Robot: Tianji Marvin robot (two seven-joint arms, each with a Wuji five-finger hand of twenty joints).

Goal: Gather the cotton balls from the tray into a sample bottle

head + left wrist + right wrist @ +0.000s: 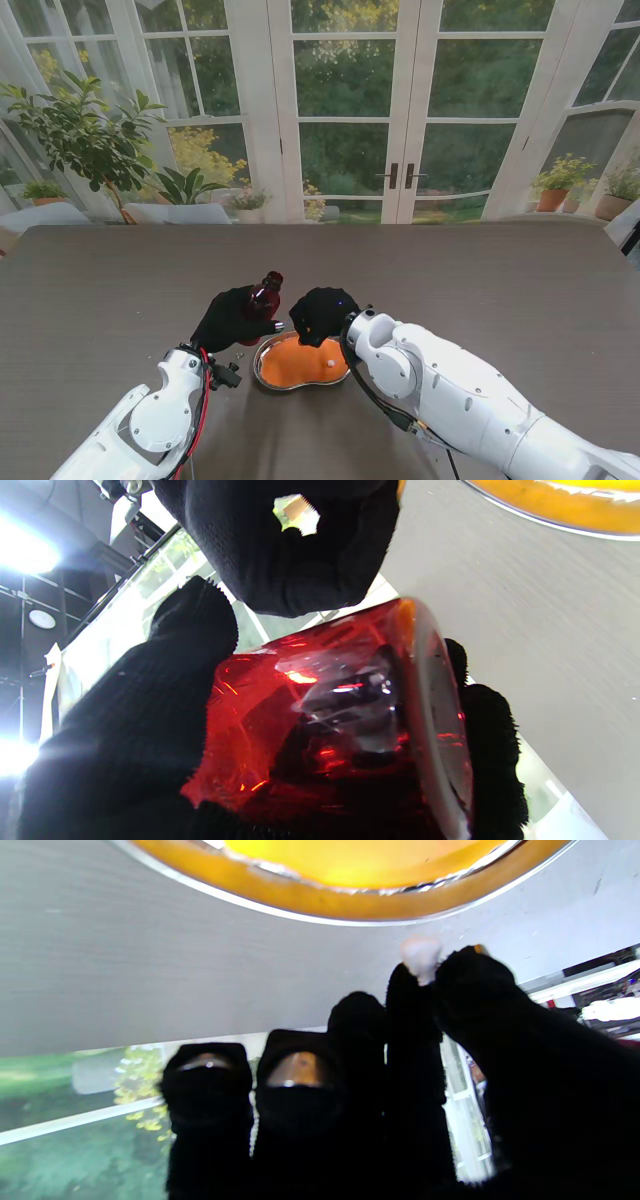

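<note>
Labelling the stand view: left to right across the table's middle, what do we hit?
Left hand → red sample bottle it holds → right hand. The orange tray sits nearer to me, spanning under both hands, so I left it out.

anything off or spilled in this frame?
No spill shows. One oddity: the red sample bottle in the left hand is tilted, not upright, beside the orange tray. The right hand pinches a cotton ball; another ball sits in the tray.
</note>
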